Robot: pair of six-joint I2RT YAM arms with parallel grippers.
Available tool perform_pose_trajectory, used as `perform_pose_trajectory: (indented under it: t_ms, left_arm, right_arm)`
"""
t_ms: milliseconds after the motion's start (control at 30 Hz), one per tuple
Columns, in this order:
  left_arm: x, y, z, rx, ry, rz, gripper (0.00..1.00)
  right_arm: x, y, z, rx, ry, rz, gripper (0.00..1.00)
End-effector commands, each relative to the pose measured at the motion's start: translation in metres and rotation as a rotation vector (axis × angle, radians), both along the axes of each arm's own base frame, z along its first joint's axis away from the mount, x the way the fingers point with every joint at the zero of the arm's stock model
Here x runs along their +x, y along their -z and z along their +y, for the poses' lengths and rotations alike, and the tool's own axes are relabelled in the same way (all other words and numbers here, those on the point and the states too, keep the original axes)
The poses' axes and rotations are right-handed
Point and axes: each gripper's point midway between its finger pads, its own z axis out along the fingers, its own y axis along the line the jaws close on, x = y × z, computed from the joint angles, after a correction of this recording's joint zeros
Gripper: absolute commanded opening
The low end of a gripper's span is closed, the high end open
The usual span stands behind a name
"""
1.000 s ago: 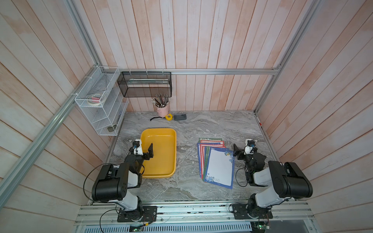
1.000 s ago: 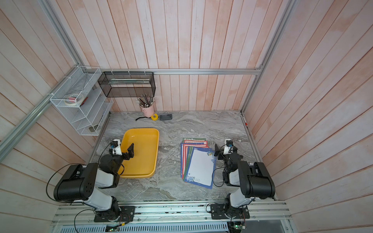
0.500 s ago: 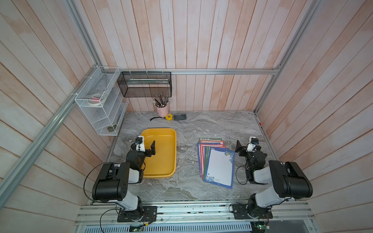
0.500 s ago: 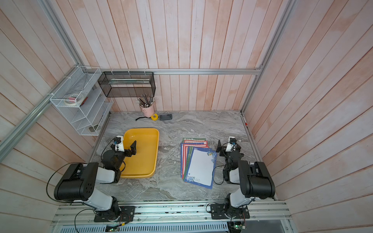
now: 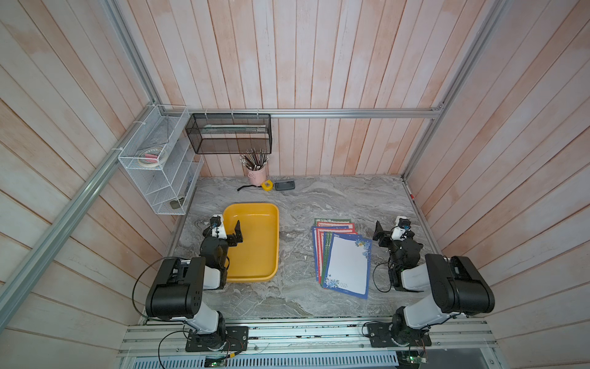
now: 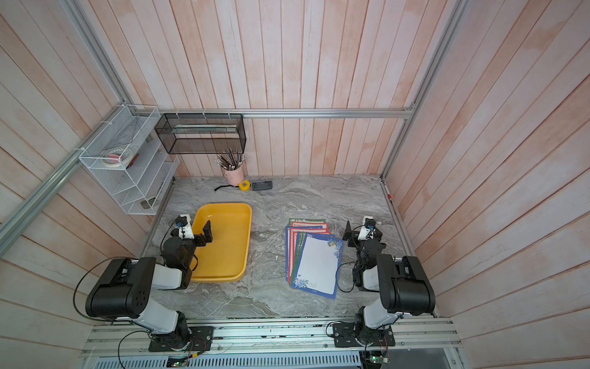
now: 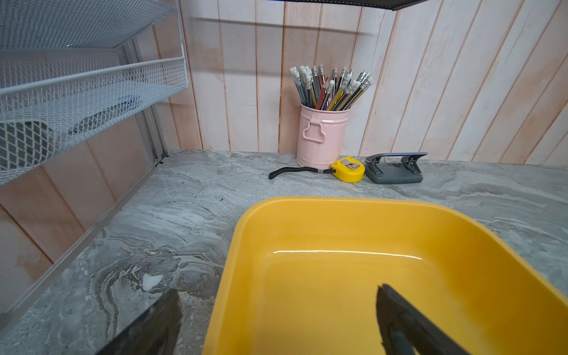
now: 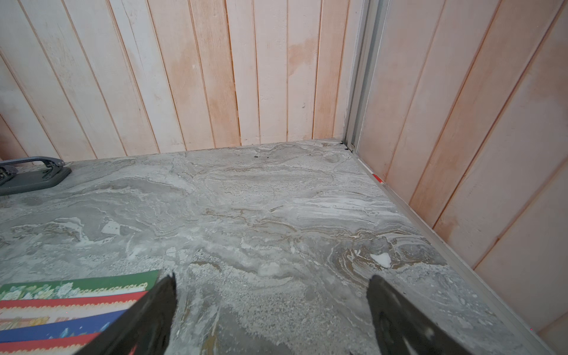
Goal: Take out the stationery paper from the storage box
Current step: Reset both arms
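The yellow storage box [image 5: 255, 255] [image 6: 223, 252] lies at the left of the marble table, and nothing shows inside it. The stationery paper [image 5: 346, 265] [image 6: 319, 265] lies fanned out on the table to the right, a blue-bordered white sheet on top. My left gripper [image 5: 226, 229] [image 7: 276, 290] is open and holds nothing. It straddles the box's left wall [image 7: 227, 276], one finger over the table and one over the box floor. My right gripper [image 5: 394, 233] [image 8: 272, 278] is open and holds nothing, low over bare table just right of the paper's far corner [image 8: 70, 304].
A pink pencil cup [image 5: 257, 174], a yellow tape measure [image 5: 267, 185] and a grey hole punch [image 5: 285, 185] stand along the back wall. A white wire rack [image 5: 159, 172] and a black mesh basket [image 5: 230, 134] hang at the back left. Wooden walls close in both sides.
Both grippers have drifted a little toward the back wall, still open. The box and the fanned sheets have not moved.
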Motion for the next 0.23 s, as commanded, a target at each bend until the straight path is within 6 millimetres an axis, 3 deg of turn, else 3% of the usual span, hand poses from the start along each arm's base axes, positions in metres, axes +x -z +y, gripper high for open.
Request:
perform_pose_trajectory:
  t_ms: [0, 200]
  left_arm:
    - [0.0032, -0.0027, 0.0033, 0.008, -0.028, -0.003, 1.00]
    - [0.0016, -0.0034, 0.0030, 0.013, -0.034, -0.007, 1.00]
  right_arm:
    - [0.0003, -0.0054, -0.0040, 0.008, 0.020, -0.025, 0.98]
    - [0.0004, -0.0050, -0.0042, 0.009, 0.020, -0.023, 0.98]
